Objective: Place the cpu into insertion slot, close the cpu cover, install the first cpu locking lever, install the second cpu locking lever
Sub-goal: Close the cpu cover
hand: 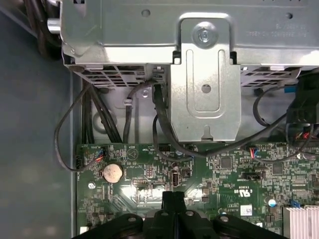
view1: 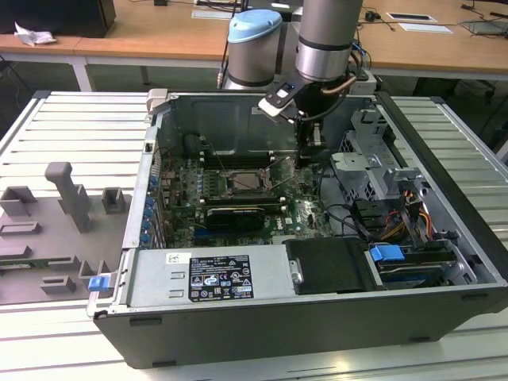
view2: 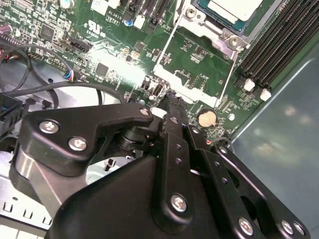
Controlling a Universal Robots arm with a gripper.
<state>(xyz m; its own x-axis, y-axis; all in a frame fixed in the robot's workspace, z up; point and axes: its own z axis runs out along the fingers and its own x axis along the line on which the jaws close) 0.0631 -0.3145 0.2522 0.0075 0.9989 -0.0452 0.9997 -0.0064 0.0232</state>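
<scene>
In the second wrist view, the cpu [view2: 234,7] is seen lying flat in the insertion slot [view2: 233,41], its pale metal top facing up. The cpu cover [view2: 167,47] is swung open beside the slot, and green board is seen through its cut-out centre. Long black memory slots [view2: 279,35] are ranged along the other side of the slot.

The pincer [view2: 172,99] is held over the motherboard [view2: 50,30], just beside the open cover's outer edge and near a round coin battery [view2: 207,118]. Its fingers are brought together, and nothing is seen gripped between them. In the first wrist view, the pincer's tip [hand: 173,196] is placed above the board's edge, with the battery [hand: 112,172] close by. Beyond it a silvery drive cage [hand: 204,74] is found, with black cables [hand: 99,119] trailing beneath.

In the exterior view, the pincer [view1: 312,151] is lowered into the open computer case [view1: 238,333], to the exterior view's right of the slot [view1: 250,181]. The case is laid on a slatted grey tabletop [view1: 48,341], with grey holders [view1: 67,194] set at the exterior view's left.
</scene>
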